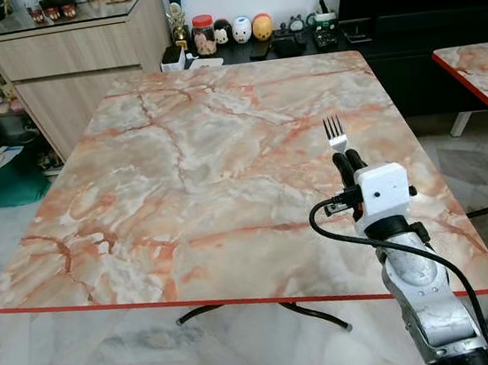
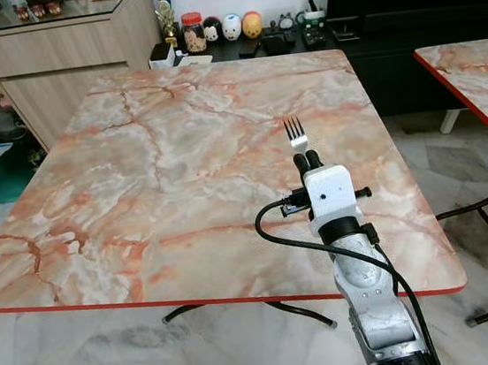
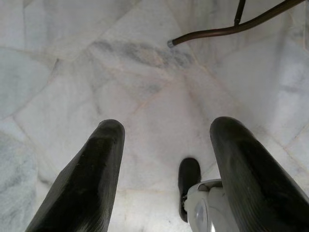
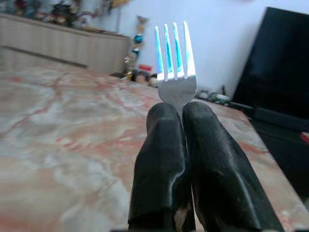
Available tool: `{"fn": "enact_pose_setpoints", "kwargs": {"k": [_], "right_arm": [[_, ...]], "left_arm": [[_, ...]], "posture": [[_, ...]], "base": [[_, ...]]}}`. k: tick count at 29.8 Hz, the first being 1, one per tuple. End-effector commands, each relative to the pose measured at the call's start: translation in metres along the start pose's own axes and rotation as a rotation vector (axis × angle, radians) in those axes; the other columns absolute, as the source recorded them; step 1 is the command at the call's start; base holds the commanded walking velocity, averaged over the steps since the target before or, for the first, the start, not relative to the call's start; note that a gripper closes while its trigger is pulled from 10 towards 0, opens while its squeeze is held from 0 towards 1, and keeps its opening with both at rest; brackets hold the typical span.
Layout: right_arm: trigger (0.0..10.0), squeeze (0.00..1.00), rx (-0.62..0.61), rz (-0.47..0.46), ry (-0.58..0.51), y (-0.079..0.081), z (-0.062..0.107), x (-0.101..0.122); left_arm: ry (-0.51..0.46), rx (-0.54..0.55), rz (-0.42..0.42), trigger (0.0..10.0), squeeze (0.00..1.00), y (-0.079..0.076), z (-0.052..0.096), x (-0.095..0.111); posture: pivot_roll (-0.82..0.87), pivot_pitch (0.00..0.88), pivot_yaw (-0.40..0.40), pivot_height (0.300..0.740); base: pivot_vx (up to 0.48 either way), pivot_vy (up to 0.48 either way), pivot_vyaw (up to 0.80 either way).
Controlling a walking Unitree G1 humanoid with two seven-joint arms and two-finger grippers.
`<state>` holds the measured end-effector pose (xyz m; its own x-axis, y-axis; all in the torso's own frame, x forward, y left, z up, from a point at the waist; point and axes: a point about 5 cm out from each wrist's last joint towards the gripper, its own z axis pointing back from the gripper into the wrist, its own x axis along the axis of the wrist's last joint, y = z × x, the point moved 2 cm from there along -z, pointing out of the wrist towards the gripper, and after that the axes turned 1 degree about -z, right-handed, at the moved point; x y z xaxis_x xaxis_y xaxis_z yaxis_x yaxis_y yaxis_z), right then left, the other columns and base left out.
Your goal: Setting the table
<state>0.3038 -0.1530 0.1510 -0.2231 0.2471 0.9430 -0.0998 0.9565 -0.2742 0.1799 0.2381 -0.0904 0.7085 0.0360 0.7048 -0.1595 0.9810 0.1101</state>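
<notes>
- We see the fork (image 1: pixel 336 134) pinched just below its head in our right gripper (image 1: pixel 348 163), tines pointing away toward 12 o'clock, raised over the tabletop (image 1: pixel 188 163) on its 3 o'clock side.
- The right jaws are clenched tight on the fork's handle.
- Our left gripper (image 3: pixel 164 145) hangs low at 7 o'clock over the marble floor (image 3: pixel 72 58), jaws spread apart and holding nothing.
- At 12 o'clock, past the far edge, a low shelf carries a jar (image 1: pixel 204 34) and small figurines (image 1: pixel 242 29).
</notes>
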Motion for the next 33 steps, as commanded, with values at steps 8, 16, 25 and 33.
{"fn": "enact_pose_setpoints", "kwargs": {"k": [8, 16, 25, 33], "right_arm": [[10.0, 0.00, 0.021, 0.011, -0.007, -0.007, 0.004, 0.004], [10.0, 0.00, 0.027, -0.022, -0.032, 0.004, -0.004, 0.012], [10.0, 0.00, 0.018, -0.040, -0.061, 0.006, -0.011, 0.019], [10.0, 0.00, -0.022, -0.082, -0.072, 0.001, -0.016, 0.024]], "left_arm": [[0.036, 0.039, -0.031, 10.0, 0.00, 0.020, 0.006, -0.012], [0.012, 0.006, -0.044, 10.0, 0.00, 0.009, 0.004, -0.008], [-0.034, -0.011, -0.053, 10.0, 0.00, 0.003, 0.000, 0.005], [-0.050, -0.021, -0.057, 10.0, 0.00, -0.001, -0.001, 0.008]], "posture": [[-0.09, 0.000, 0.035, 0.732], [-0.10, 0.000, 0.034, 0.732], [-0.11, 0.000, 0.036, 0.732], [-0.11, 0.000, 0.034, 0.732]], "base": [[0.000, 0.000, 0.00], [0.000, -0.195, 0.00], [0.000, -0.458, 0.00], [0.000, -0.457, -0.20]]}}
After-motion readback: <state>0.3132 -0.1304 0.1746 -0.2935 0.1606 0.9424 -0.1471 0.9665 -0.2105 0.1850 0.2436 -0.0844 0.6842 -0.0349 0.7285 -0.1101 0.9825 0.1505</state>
